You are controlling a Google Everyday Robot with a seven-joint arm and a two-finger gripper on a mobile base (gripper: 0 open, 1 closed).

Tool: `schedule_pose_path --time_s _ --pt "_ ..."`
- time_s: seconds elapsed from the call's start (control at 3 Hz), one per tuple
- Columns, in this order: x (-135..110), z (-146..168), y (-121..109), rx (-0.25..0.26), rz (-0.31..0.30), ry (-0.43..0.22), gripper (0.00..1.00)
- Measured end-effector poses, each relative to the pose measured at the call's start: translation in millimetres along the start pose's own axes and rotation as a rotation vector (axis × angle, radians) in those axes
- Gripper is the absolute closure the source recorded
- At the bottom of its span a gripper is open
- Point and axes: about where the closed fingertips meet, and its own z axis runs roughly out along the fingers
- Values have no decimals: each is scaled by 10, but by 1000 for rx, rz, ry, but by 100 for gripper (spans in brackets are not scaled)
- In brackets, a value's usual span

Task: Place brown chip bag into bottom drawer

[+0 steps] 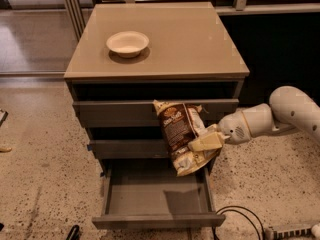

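A round white bowl (127, 43) sits on the tan cabinet top (200, 44), at ten o'clock from my load. Below, the grey-brown bottom drawer (150, 196) stands pulled open. The crinkled dark-brown foil chip bag (180, 134) hangs upright before the middle drawer (125, 148) — over the open tray's right half. My cream two-finger claw (201, 144) is clamped on the bag's lower right, reaching in from three o'clock.

Crinkled brown chip bag (175, 129) hangs upright, clamped in the pincer (199, 145) — above the pulled-out bottom drawer (155, 220).
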Motion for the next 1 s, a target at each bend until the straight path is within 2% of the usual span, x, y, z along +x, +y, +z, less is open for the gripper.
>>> schedule_pose_path --time_s 0.33,0.67,1.0 --pt "406 544 -179 -87 16 36 100" --pt "1026 1174 -418 -181 104 112 100" --pt "1642 1796 -730 -211 223 202 100"
